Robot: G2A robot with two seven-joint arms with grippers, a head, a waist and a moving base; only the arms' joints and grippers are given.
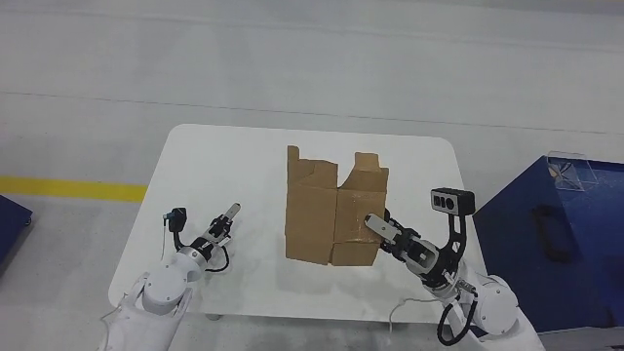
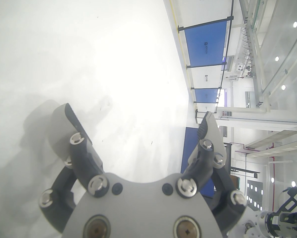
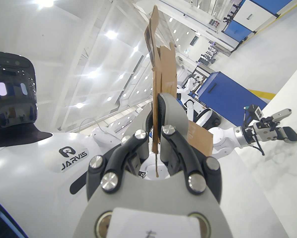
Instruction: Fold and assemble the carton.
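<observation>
The right claw [image 3: 156,105] is clenched on the carton [image 3: 164,75], pinching a thin edge of brown cardboard from both sides. From this claw the board rises upright and is seen edge-on, with a second layer folded out beside it. In the top view the grip sits at the carton's lower corner on the robot's right, and the flat brown panels spread away from the claw toward the other arm; their upper edge is notched and uneven. The carton is held up well above the white surface [image 1: 224,166]. The left claw [image 2: 137,110] is released and spread wide, with nothing between its tips; it hangs low over the surface near the robot's edge, well apart from the carton, on the side away from the right claw.
</observation>
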